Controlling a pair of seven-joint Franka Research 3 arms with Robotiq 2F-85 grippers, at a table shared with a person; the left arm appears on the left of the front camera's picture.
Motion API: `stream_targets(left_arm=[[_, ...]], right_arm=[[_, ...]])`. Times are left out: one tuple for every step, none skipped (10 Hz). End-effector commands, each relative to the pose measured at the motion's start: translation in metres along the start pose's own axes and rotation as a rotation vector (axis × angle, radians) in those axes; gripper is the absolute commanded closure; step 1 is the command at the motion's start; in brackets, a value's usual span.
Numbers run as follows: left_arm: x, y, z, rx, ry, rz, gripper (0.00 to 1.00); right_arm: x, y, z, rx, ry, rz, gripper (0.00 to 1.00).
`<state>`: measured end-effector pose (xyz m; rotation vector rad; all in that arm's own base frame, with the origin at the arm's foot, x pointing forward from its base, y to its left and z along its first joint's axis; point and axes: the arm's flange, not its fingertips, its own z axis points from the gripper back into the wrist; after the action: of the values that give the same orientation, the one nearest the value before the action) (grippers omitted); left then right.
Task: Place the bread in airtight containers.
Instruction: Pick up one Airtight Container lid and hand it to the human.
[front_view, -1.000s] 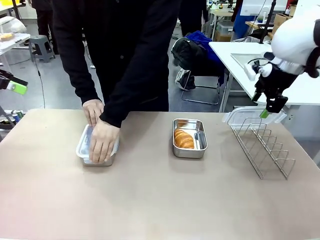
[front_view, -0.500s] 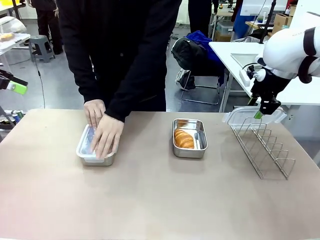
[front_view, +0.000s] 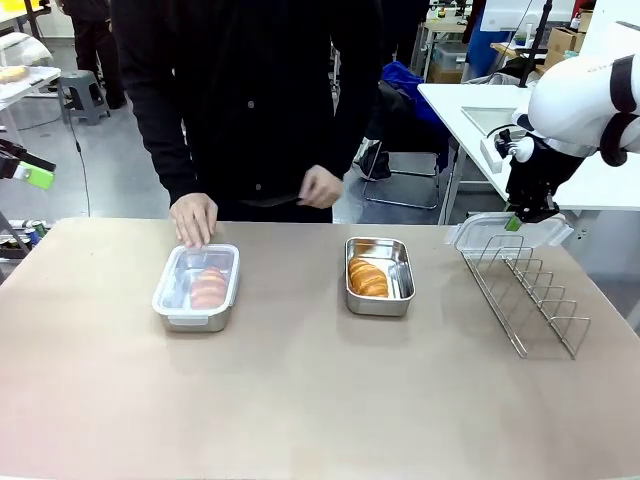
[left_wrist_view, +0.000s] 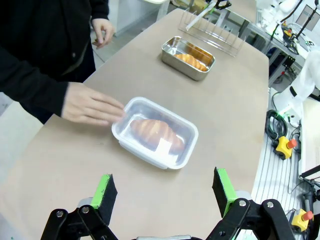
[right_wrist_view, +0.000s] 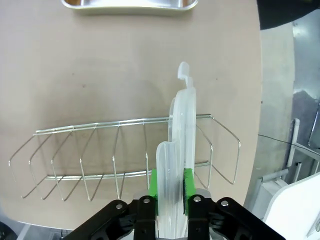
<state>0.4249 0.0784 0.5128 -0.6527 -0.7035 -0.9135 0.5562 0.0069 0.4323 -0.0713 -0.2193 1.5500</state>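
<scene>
On the beige table (front_view: 300, 400), two pans (front_view: 380, 277).

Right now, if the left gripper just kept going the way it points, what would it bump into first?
Likely the lidded pan with its croissant, straight ahead of the open left gripper; depth is uncertain.

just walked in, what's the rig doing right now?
Packing croissants into steel pans. The left pan already has its clear lid on over a croissant, with the person's hand at its far edge. The right gripper is shut on the second lid, standing in the wire rack. The middle pan is uncovered. The left gripper is open.
</scene>
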Motion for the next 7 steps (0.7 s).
stream_targets(left_arm=[[0.001, -0.001, 0.0, -0.007, -0.007, -0.018, 0.0], [0.001, -0.001, 0.0, -0.007, -0.007, -0.018, 0.0], [0.001, -0.001, 0.0, -0.007, -0.007, -0.018, 0.0], [0.001, -0.001, 0.0, -0.007, -0.007, -0.018, 0.0], [0.001, -0.001, 0.0, -0.007, -0.007, -0.018, 0.0], [0.001, -0.001, 0.0, -0.007, -0.007, -0.018, 0.0], [0.001, -0.001, 0.0, -0.007, -0.007, -0.018, 0.0]], right_arm=[[0.001, 0.007, 0.002, -0.02, 0.045, -0.008, 1.0], [0.001, 0.01, 0.005, -0.029, 0.053, -0.009, 1.0], [0.0, 0.011, 0.01, -0.041, 0.052, -0.014, 1.0], [0.0, 0.014, 0.02, -0.083, 0.036, -0.03, 1.0], [0.001, 0.018, 0.034, -0.084, 0.049, -0.036, 1.0], [0.002, 0.022, 0.06, -0.113, 0.056, -0.066, 1.0], [0.003, 0.03, 0.094, -0.157, 0.055, -0.104, 1.0]])
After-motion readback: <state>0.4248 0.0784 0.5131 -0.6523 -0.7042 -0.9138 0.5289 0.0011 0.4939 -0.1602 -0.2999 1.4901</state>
